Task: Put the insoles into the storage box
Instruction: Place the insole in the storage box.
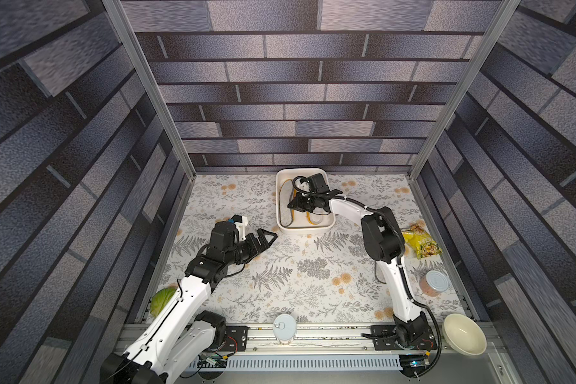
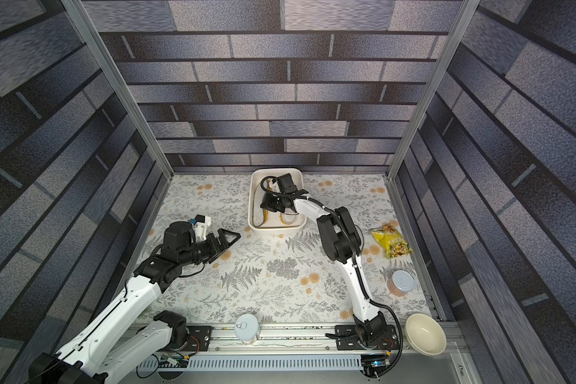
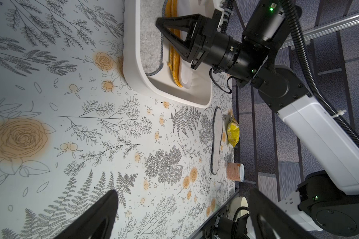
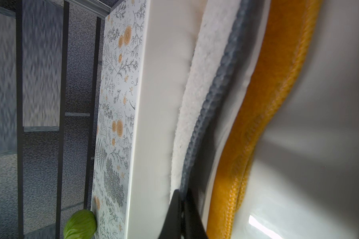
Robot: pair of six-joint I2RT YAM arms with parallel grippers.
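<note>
Can: one tin can (image 1: 284, 327) stands upright at the front edge of the table (image 1: 313, 286), between the two arm bases.
Bowl: one cream bowl (image 1: 464, 335) sits at the front right corner, open side up.
Cabbage: one green cabbage (image 1: 162, 299) lies at the front left, partly hidden under the left arm (image 1: 193, 292).
Jar: one jar (image 1: 434, 282) with pinkish contents stands near the right edge.
Loose insole: one grey, dark-edged loose insole (image 3: 217, 140) lies flat on the table, near the jar and the snack bag. In both top views the right arm (image 1: 396, 289) covers nearly all of it.
Snack bag: one yellow snack bag (image 1: 421, 245) lies by the right edge, beyond the jar.
Left gripper: the left gripper (image 1: 269, 236) hovers over bare table short of the box, fingers spread wide, holding nothing.
Box: one white storage box (image 1: 305, 230) sits at the back middle.
Contents: one felt insole (image 3: 151, 45) lies along the left wall. Two orange insoles (image 3: 173, 62) and one white insole (image 3: 184, 72) lie beside it. The right wrist blocks the rest, so the full count cannot be told.
Right gripper: the right gripper (image 4: 182, 196) is inside the box, tips pressed together on the felt insole's dark edge.
</note>
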